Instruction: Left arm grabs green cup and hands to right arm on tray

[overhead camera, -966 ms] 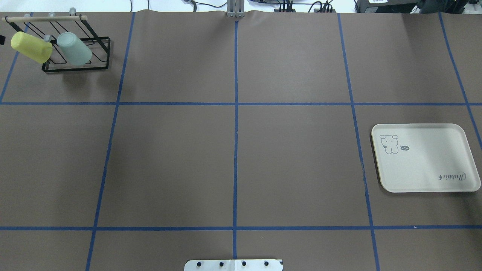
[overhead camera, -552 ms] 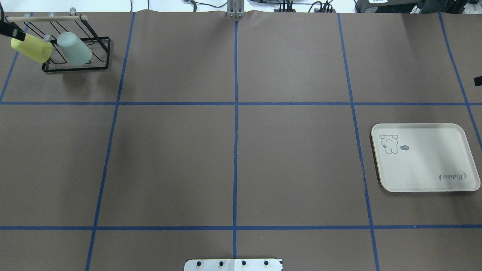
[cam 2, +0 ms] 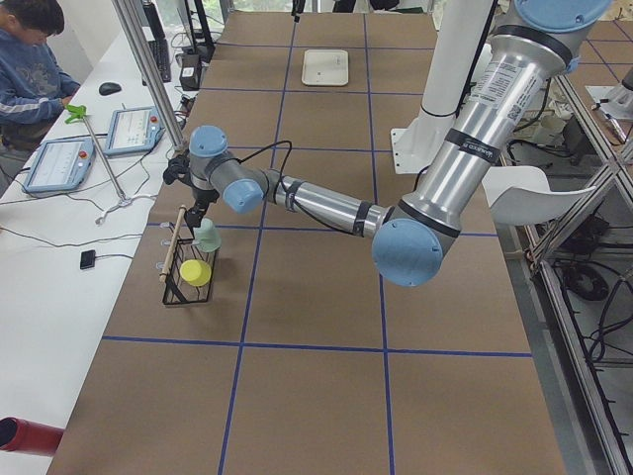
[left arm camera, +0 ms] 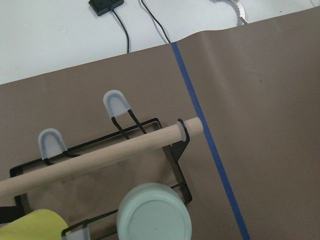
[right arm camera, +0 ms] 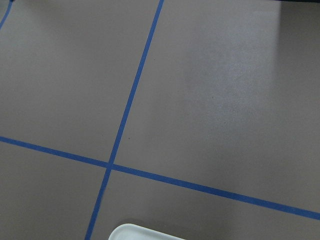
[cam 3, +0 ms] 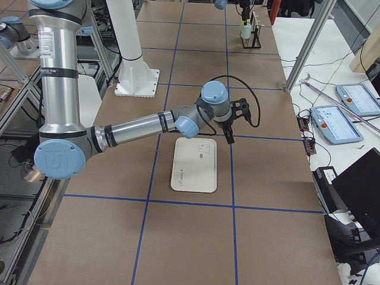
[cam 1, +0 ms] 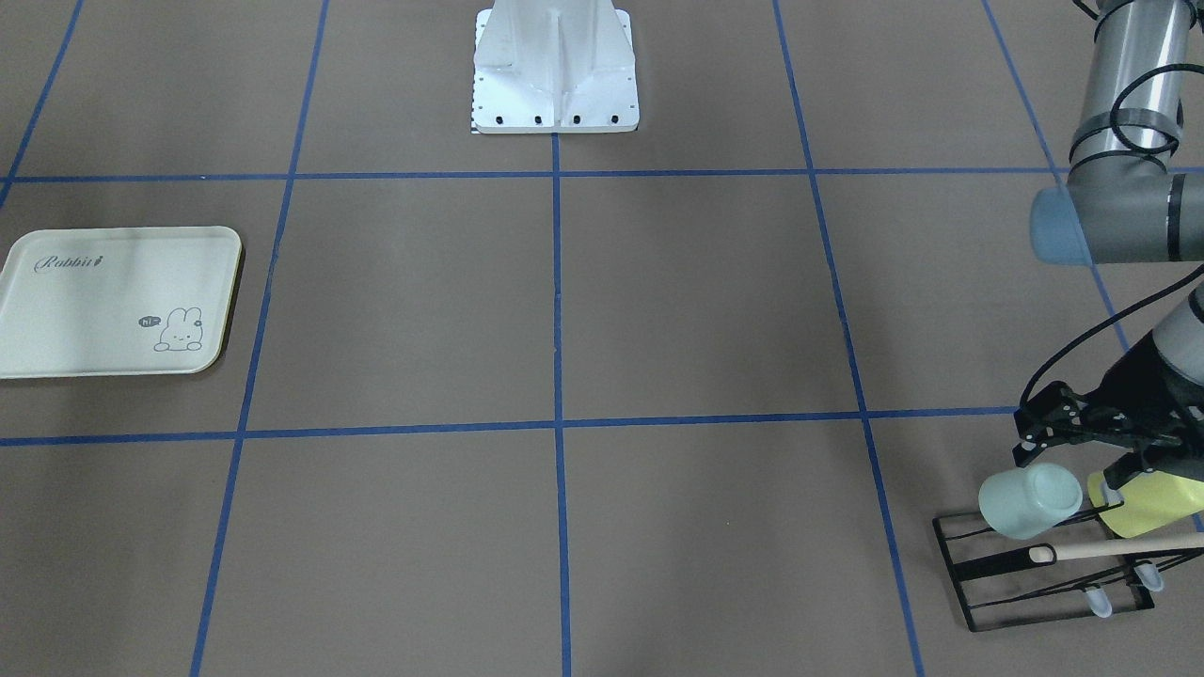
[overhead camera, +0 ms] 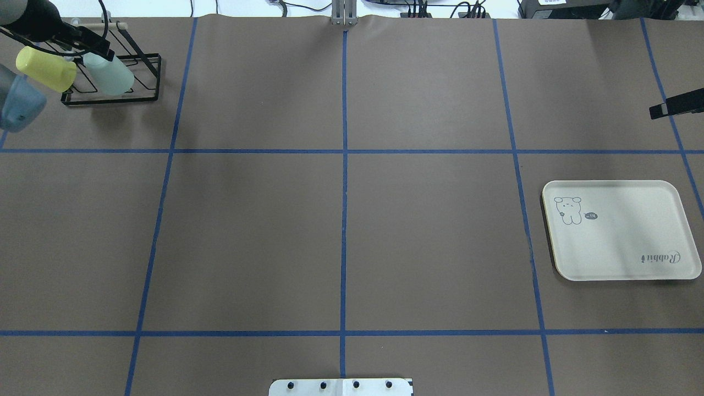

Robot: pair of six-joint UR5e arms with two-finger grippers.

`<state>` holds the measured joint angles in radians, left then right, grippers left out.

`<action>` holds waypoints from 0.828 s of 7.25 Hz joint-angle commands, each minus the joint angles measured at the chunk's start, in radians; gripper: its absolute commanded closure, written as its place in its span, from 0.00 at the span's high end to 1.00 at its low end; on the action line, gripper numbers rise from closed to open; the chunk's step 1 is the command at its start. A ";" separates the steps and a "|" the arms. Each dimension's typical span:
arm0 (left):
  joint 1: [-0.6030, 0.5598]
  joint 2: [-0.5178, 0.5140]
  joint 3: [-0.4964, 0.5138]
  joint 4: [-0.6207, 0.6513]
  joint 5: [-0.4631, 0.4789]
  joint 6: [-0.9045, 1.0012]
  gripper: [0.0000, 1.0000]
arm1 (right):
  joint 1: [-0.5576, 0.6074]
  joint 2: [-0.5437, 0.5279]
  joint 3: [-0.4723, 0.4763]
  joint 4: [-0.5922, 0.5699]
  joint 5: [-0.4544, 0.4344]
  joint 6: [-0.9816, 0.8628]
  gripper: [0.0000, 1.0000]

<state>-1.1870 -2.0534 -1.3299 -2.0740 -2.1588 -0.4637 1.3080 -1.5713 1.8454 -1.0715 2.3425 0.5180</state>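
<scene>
Overhead exterior view: far left, the left gripper (cam 1: 1072, 458) hung released just above the green cup (overhead camera: 113, 77), which leaned on the black rack (overhead camera: 148, 82). Far right lay the tray (overhead camera: 621, 247); whether the right gripper (overhead camera: 675, 104) was released or clenched could not be told.

Silver-grey arms (cam 2: 321, 203), pale-blue caps (cam 2: 404, 252), black cables (cam 1: 1077, 346)

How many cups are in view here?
2. Both sit on the black rack: the green cup on the side toward the tray, the yellow cup beside it, farther away. None seems hidden.
</scene>
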 commanded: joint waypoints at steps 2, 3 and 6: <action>0.046 -0.016 0.050 -0.005 0.071 0.002 1.00 | -0.001 -0.001 0.000 0.001 0.000 0.000 1.00; 0.053 -0.030 0.075 -0.006 0.097 0.002 1.00 | -0.001 -0.001 0.000 0.001 0.001 0.000 1.00; 0.066 -0.031 0.083 -0.006 0.108 0.007 1.00 | -0.001 -0.001 0.000 0.002 0.001 0.002 0.99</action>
<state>-1.1238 -2.0840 -1.2492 -2.0793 -2.0534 -0.4589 1.3060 -1.5723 1.8454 -1.0697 2.3439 0.5195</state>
